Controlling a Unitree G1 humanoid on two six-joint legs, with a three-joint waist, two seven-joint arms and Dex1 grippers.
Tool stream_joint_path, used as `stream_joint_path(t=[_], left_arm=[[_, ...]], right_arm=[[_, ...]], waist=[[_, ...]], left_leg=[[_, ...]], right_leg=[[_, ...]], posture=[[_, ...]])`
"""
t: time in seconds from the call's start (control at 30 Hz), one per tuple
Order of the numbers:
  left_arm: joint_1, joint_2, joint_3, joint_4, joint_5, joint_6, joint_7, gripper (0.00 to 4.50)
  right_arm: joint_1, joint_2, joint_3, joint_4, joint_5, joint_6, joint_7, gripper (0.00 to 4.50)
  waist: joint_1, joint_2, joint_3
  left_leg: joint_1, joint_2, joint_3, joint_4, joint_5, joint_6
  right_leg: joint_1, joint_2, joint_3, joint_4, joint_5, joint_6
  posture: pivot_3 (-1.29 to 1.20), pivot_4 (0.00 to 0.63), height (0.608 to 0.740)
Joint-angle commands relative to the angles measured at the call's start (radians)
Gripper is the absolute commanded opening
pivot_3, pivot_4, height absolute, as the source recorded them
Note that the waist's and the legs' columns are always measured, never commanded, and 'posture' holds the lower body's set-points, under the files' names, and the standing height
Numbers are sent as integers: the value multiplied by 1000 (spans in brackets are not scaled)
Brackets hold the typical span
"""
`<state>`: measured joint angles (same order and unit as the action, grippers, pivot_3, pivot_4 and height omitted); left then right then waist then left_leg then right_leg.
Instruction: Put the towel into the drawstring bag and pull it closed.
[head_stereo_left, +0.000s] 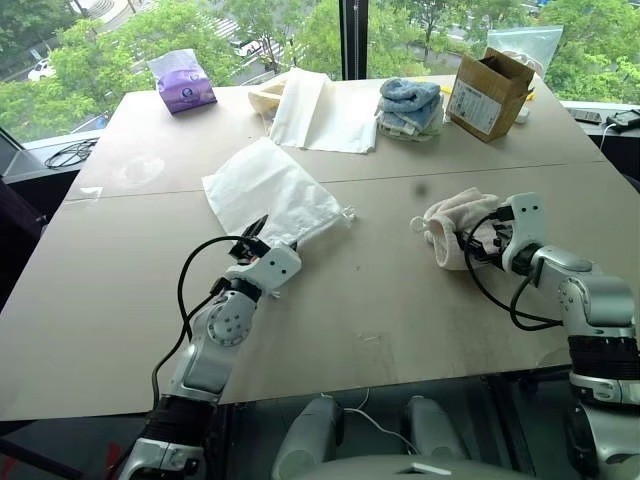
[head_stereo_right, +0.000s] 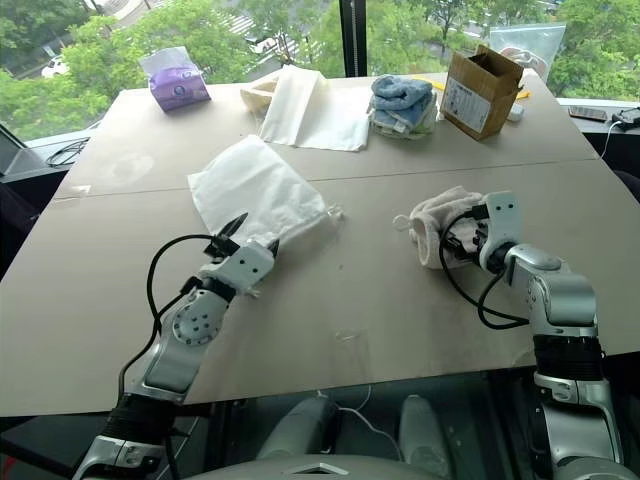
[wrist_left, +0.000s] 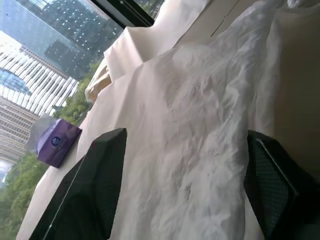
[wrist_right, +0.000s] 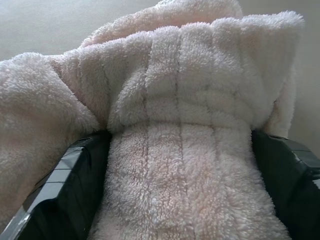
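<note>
The bag (head_stereo_left: 268, 192) lies flat on the desk (head_stereo_left: 400, 300) at about 10 o'clock from centre; the left hand (head_stereo_left: 262, 232) straddles its near edge, fingers apart. At 3 o'clock, the right hand (head_stereo_left: 482, 243) spreads wide around the crumpled towel (head_stereo_left: 450, 220).

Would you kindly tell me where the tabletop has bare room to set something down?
Bare: the stretch between the thin white drawstring bag and the fluffy beige-pink towel, plus the near edge. Crowded: the far edge, with purple tissue pack, folded cloths, cardboard box.
</note>
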<state>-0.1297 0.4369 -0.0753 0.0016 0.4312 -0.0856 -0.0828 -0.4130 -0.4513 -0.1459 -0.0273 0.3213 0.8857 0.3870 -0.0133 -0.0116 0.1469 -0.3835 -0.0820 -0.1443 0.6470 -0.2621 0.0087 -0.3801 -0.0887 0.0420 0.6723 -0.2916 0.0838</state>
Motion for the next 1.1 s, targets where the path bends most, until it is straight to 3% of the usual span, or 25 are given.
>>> stream_joint_path(t=[0.03,0.13,0.37,0.63,0.97,1.1], left_arm=[[-20,-3,23,-14,-7,3,15,1508],[-26,-6,22,-14,-19,5,9,80],[-49,-16,50,-37,-72,31,-20,26],[-118,-82,138,-131,-335,232,-166,26],[-250,-54,165,-271,-573,583,-333,0],[-293,-24,163,-300,-623,666,-368,0]], right_arm=[[26,3,23,28,1,27,14,4500],[27,2,23,29,-1,24,12,4500],[36,1,46,32,-26,4,4,4500],[28,-7,100,64,-58,-13,31,4500],[8,11,107,85,-52,6,45,283],[10,-1,112,40,-22,12,88,124]], waist=[[0,0,0],[0,0,0],[0,0,0],[-3,-1,0],[-4,-3,-1],[-4,-3,-1]], left_leg=[[0,0,0,0,0,0],[0,0,0,0,0,0],[0,0,0,0,0,0],[0,0,0,1,0,0],[1,0,0,2,0,0],[1,0,0,2,0,0]], right_leg=[[0,0,0,0,0,0],[0,0,0,0,0,0],[0,0,0,0,0,0],[0,0,0,0,0,0],[1,1,0,1,0,0],[1,1,0,2,0,0]], posture=[[0,150,740],[0,150,740],[0,150,740],[0,150,740],[0,150,740],[0,150,740]])
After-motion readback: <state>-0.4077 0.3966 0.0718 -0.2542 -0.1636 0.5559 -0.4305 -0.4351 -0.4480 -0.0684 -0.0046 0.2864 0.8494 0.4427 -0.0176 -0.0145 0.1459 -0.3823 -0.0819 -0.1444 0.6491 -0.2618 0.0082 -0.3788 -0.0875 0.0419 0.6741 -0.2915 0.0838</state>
